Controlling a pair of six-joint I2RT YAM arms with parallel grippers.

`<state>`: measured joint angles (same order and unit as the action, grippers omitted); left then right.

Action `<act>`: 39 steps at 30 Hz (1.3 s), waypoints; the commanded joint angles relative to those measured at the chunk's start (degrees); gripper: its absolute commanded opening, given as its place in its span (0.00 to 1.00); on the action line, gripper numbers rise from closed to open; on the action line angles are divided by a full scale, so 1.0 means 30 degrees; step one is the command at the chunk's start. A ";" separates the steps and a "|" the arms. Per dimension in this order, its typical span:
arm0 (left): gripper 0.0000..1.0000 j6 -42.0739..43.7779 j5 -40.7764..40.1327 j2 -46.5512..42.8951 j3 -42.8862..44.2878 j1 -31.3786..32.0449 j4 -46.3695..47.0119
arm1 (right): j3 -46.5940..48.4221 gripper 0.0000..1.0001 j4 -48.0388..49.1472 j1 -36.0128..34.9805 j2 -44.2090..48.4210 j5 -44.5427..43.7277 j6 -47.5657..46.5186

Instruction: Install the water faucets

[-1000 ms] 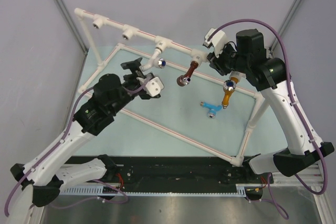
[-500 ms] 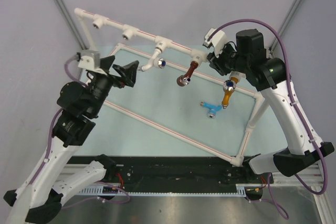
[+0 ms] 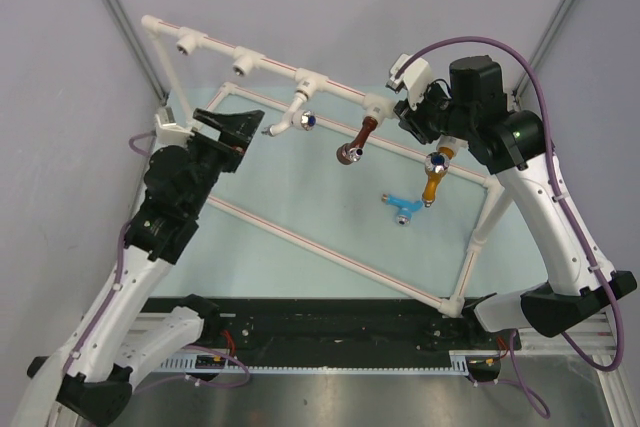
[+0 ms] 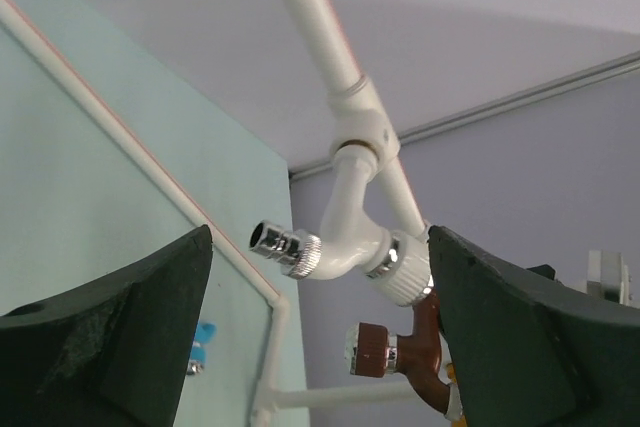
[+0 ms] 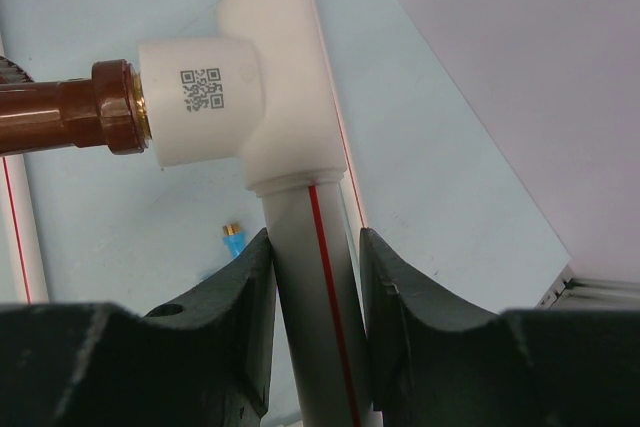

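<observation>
Left gripper (image 3: 248, 133): jaws spread wide and holding nothing. It sits at 9 o'clock of the white faucet (image 3: 293, 115), lined up as if to close on it.
White faucet: seated in a tee of the pipe frame (image 3: 330, 89). Its stem drops toward 6 o'clock and its silvery nozzle points toward 8 o'clock, at the left gripper. In the left wrist view it lies between the two fingers, touching neither.
Right gripper (image 5: 313, 277): clamped on the frame's pipe just under the tee socket (image 5: 255, 77), probably to steady the rail while faucets are fitted.
Brown faucet (image 3: 358, 139): plugged into that tee, with its long axis running from 1 to 7 o'clock and its metal end lowest.
Orange-yellow faucet (image 3: 435, 175): at 4 o'clock of the brown one, axis near 12 to 6. I cannot tell whether it is seated.
Light blue faucet (image 3: 402, 207): loose on the mat (image 3: 300, 197) at 5 o'clock of the brown one, not yet installed.
</observation>
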<state>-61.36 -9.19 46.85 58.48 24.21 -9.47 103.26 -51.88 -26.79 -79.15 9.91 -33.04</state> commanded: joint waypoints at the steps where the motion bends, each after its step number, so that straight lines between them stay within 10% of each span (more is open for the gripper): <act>1: 0.91 -0.4650 0.1949 0.0642 -0.0888 -0.0334 0.1221 | -0.0495 0.00 -0.0637 -0.0183 -0.0216 -0.0843 0.1491; 12: 0.79 -0.6962 0.3941 0.2400 -0.2029 -0.0305 0.3070 | -0.0641 0.00 -0.0608 -0.0154 -0.0070 -0.0931 0.1461; 25: 0.10 -0.6266 0.4177 0.2489 -0.2120 -0.0334 0.5121 | -0.0789 0.00 -0.0461 -0.0124 0.0105 -0.0960 0.1374; 39: 0.00 0.8315 0.4556 0.4040 0.2240 -0.0102 0.2223 | -0.0847 0.00 -0.0432 -0.0124 0.0194 -0.0931 0.1432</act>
<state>-56.07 2.52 57.17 59.13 23.31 -0.60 102.02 -50.46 -26.89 -78.35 9.65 -33.28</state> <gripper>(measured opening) 0.276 0.382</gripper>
